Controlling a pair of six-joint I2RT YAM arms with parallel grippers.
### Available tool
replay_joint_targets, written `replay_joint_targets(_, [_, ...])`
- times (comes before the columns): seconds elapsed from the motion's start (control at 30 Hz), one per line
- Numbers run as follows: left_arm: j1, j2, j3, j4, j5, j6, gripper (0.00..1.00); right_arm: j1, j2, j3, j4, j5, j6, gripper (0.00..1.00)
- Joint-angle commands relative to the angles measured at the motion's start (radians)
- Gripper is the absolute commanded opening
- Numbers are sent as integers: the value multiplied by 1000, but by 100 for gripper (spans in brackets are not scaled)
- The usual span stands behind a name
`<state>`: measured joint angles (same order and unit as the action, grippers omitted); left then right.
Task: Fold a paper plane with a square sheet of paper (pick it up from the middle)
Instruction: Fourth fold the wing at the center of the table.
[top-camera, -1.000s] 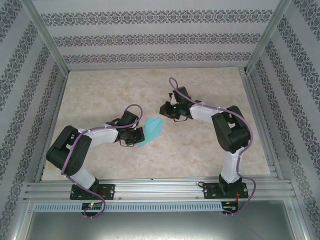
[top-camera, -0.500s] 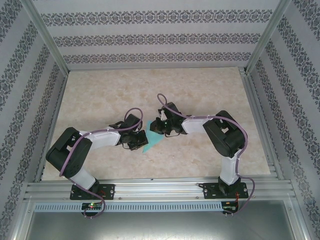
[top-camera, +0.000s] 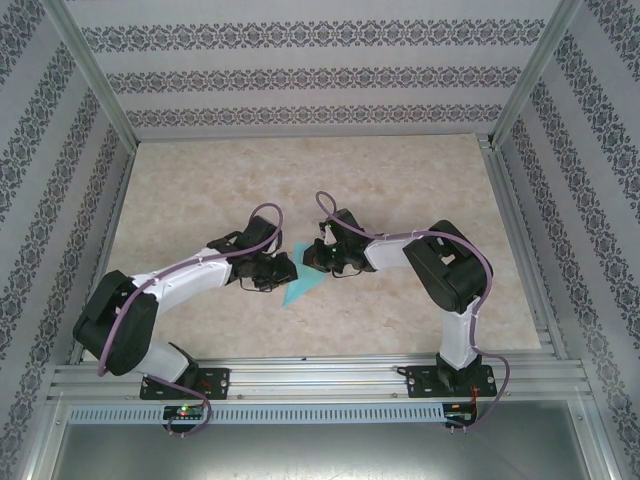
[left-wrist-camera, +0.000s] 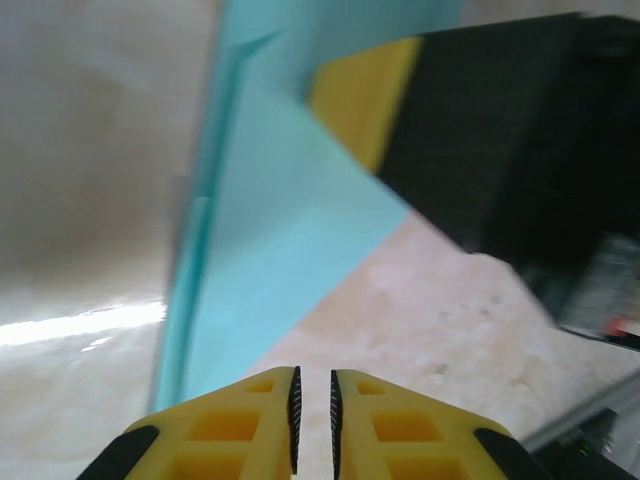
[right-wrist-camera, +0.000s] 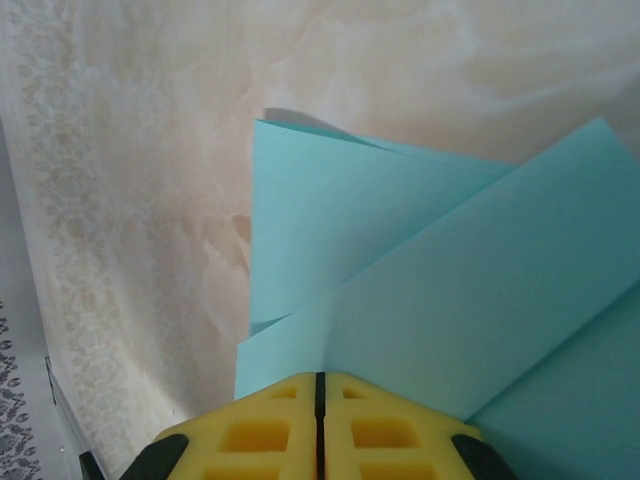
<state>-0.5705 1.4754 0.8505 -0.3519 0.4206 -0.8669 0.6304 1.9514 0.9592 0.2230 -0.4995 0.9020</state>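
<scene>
Pictured from above on a marble-patterned table (top-camera: 200, 180), boxed in by wallpapered panels (top-camera: 320, 70): left arm (top-camera: 180, 280) and right arm (top-camera: 395, 250) reaching inward, wrists almost meeting over the turquoise paper (top-camera: 305, 288). Partly folded, lying between the two wrists near the table's middle and a little toward the near edge. Shown from the right wrist as overlapping layers, a long folded flap (right-wrist-camera: 450, 300) on top and a far corner (right-wrist-camera: 268, 125) apparently curling off the surface. Right gripper (right-wrist-camera: 320, 380) closed, pads together, with that flap running right up to the tips; impossible to tell whether pinching it or only pressing on it. Left gripper (left-wrist-camera: 313, 385) just beside the paper's lower edge, jaws parted by a thin slit, nothing visible between them. Judged risky from here on several counts. With no hold on the left side, liable to spring open along the crease. If dragged by the closed right tips, likely to slide or pivot across the smooth top rather than fold. If nipped blind from the left, apt to be caught by a single layer, then crumpled or torn. With both wrists so near, also exposed to a finger-on-finger knock and a skewed centre line.
</scene>
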Motion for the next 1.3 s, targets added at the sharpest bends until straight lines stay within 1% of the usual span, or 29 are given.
replay_joint_targets(0.0, [-16, 58, 28, -14, 103, 39, 18, -8, 65, -32, -53, 50, -29, 10])
replay_joint_targets(0.2, [-14, 156, 32, -38, 94, 57, 14, -5, 79, -24, -57, 47, -28, 10])
replay_joint_targets(0.43, [-12, 175, -29, -96, -46, 74, 12, -8, 95, -34, -68, 49, -38, 10])
replay_joint_targets(0.53, [-13, 153, -54, -122, -85, 82, 11, -9, 99, -35, -83, 50, -48, 10])
replay_joint_targets(0.7, [-12, 128, -117, -122, -82, 111, 11, -9, 95, -37, -98, 57, -58, 10])
replay_joint_targets(0.8, [-13, 101, -157, -166, -110, 121, 10, -11, 89, -33, -105, 56, -63, 10])
replay_joint_targets(0.87, [-12, 67, -188, -165, -104, 123, 10, -11, 87, -31, -112, 59, -67, 10])
replay_joint_targets(0.93, [-12, 43, -208, -157, -66, 138, 11, -11, 87, -31, -114, 60, -68, 10])
replay_joint_targets(1.03, [-13, 15, -204, -186, -57, 158, 11, -9, 87, -32, -114, 59, -66, 10])
replay_joint_targets(1.17, [-13, -47, -165, -251, -93, 177, 11, -8, 87, -31, -113, 55, -70, 10])
replay_joint_targets(1.27, [-12, -99, -134, -264, -105, 168, 12, -7, 86, -24, -124, 38, -102, 10])
